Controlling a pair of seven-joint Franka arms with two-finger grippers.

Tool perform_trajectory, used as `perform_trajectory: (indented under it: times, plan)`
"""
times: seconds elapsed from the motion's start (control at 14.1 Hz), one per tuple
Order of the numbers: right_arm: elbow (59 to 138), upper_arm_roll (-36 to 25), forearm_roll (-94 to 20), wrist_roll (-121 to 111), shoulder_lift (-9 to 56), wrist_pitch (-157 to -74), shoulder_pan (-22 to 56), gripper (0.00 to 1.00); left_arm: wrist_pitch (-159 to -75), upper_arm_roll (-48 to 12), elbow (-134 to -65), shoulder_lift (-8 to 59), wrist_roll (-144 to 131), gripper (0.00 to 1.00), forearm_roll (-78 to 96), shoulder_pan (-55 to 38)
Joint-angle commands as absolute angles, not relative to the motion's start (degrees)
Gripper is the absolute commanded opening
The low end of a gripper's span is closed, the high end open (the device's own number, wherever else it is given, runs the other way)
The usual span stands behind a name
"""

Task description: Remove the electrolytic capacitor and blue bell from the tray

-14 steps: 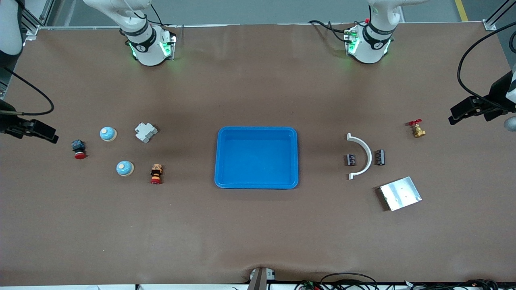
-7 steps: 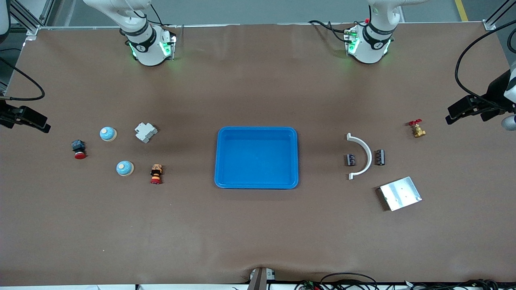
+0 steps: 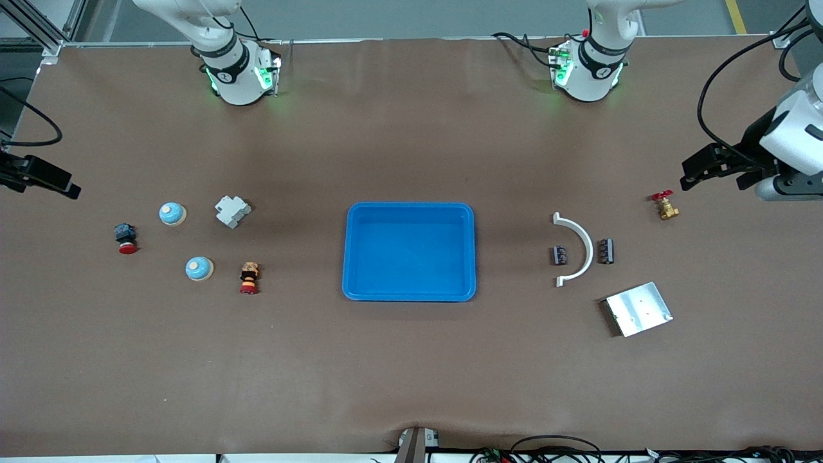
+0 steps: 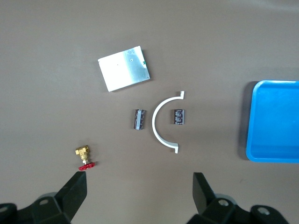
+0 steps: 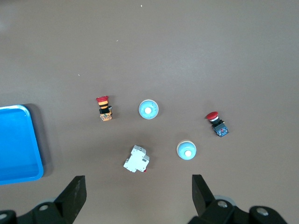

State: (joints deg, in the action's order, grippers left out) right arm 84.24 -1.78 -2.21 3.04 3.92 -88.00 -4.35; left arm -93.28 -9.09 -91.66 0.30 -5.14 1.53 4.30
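- Tray (image 3: 409, 209) is sitting in the middle of the table, and nothing is lying inside it.
- Two blue bells are resting on the table toward the right arm's end. One bell (image 3: 172, 213) is sitting at about 10 o'clock from the tray, and the other bell (image 3: 198, 268) at about 9 o'clock, nearer the front camera.
- Two small dark capacitors are lying toward the left arm's end, at about 3 o'clock from the tray. One capacitor (image 3: 559, 255) is sitting inside the curve of a white curved piece (image 3: 584, 241), and the other capacitor (image 3: 605, 251) is sitting just outside it.
- It looks like the job has not started yet, since no bell or capacitor is waiting in the tray.
- Tray is lying flat with its long side running from one arm's end toward the other.
- Each capacitor is lying on its side, with its long way pointing from 12 to 6 o'clock in the front view.
- Bells are standing upright, buttons pointing up.
- Left gripper (image 3: 702, 169) is hanging wide and empty above the table near a brass valve (image 3: 665, 206).
- Right gripper (image 3: 38, 177) is hanging wide and empty over the table edge at its own end.
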Motion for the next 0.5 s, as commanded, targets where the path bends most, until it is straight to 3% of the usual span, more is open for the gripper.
perform_trajectory:
  times: [0.0, 0.43]
  plan:
    - [82.5, -1.2, -3.2, 2.3, 3.3, -85.9, -5.4, 1.0, -93.0, -9.1, -95.3, -3.5, -4.6, 1.0, 1.8, 4.7]
    - [81.6, -1.2, -3.1, -1.1, 3.3, -84.6, -5.4, 1.0, -95.2, -8.7, -94.8, -3.0, -4.7, 1.0, 1.9, 4.7]
